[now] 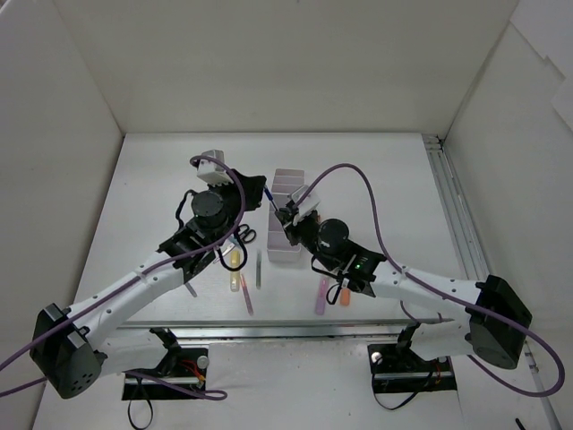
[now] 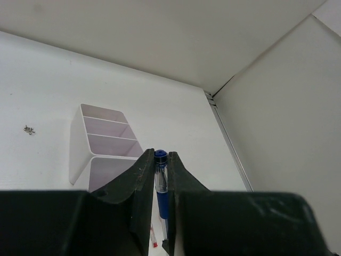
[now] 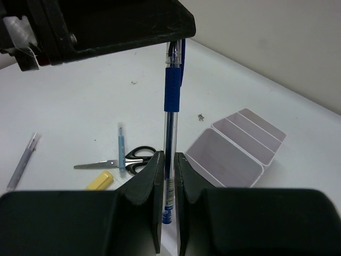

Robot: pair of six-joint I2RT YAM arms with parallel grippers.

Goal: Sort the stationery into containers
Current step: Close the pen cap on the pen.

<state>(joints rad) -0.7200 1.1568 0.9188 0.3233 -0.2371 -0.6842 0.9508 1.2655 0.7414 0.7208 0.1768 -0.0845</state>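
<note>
- Two claws grip one item at once: the left claw [image 2: 160, 160] and the right claw [image 3: 170, 157] are each closed on the blue pen [image 3: 171, 90]. This looks like a hand-over in mid-air.
- In the right wrist view the pen stands close to upright, clear of the worktop [image 1: 358, 179]. Its upper end is pinched by the left claw and its clear barrel by the right.
- It hangs high up beside the far half of the white organiser tray [image 2: 79, 152], whose compartments show no contents in these views.
- Which claw is the giver cannot be told from here. The right one is nearer the tray, but it is probably the giver.
- To do this well, only one claw should let go, and only once the other's pinch is firm. A double hold with any sideways pull could bend or flick the pen.
- The releasing claw should open fully and back straight away along its own line, without brushing the barrel.
- The carrying claw should then centre the pen over one compartment and lower it before opening.
- The scissors [image 3: 125, 157] and a yellow highlighter [image 3: 99, 181] lie loose on the worktop, unsorted.
</note>
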